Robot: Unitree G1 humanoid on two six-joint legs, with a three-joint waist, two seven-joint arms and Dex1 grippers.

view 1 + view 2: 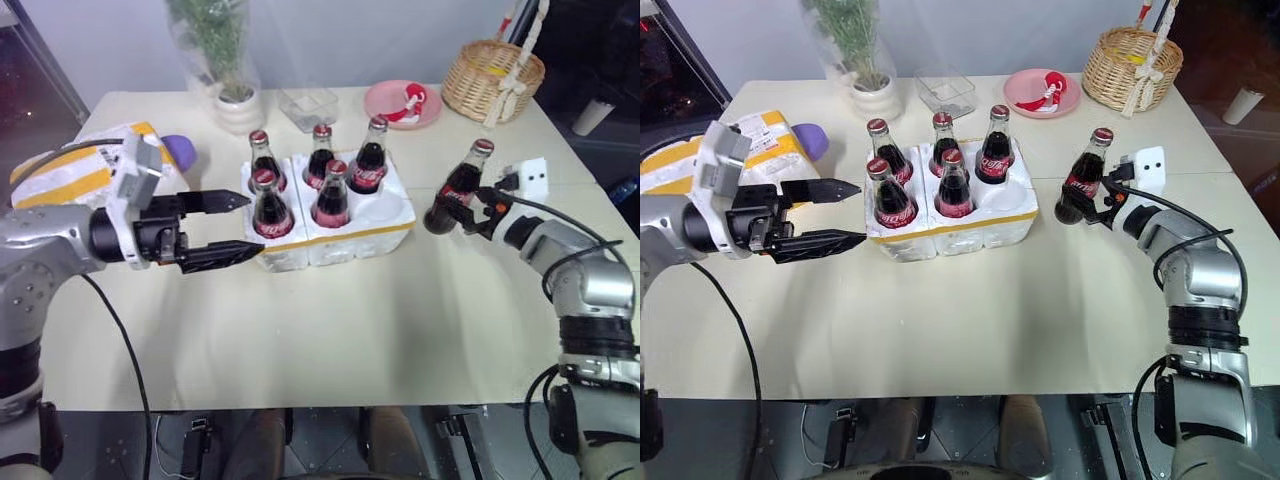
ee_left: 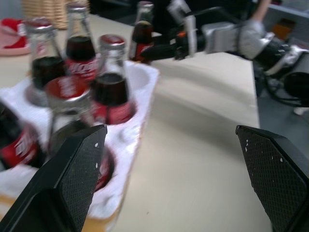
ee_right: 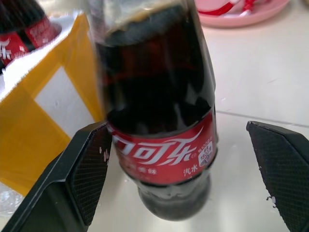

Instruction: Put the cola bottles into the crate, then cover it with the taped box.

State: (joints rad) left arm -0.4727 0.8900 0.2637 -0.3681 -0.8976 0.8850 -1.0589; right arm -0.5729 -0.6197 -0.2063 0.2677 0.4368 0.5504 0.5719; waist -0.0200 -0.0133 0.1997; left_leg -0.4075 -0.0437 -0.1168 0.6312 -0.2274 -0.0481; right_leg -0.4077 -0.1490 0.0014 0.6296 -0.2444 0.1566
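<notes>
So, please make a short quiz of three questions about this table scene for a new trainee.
1. How many cola bottles stand in the crate?
2. True or false: the right gripper is open around the sixth bottle.
3. The left gripper is: A) shut on a bottle, B) open and empty, C) on the taped box.

Key: 1) five; 2) true; 3) B.

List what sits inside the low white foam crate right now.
Five small glass cola bottles with red caps stand in the low white foam crate; its front right well is empty. The bottles' bases are hidden inside the wells.
</notes>
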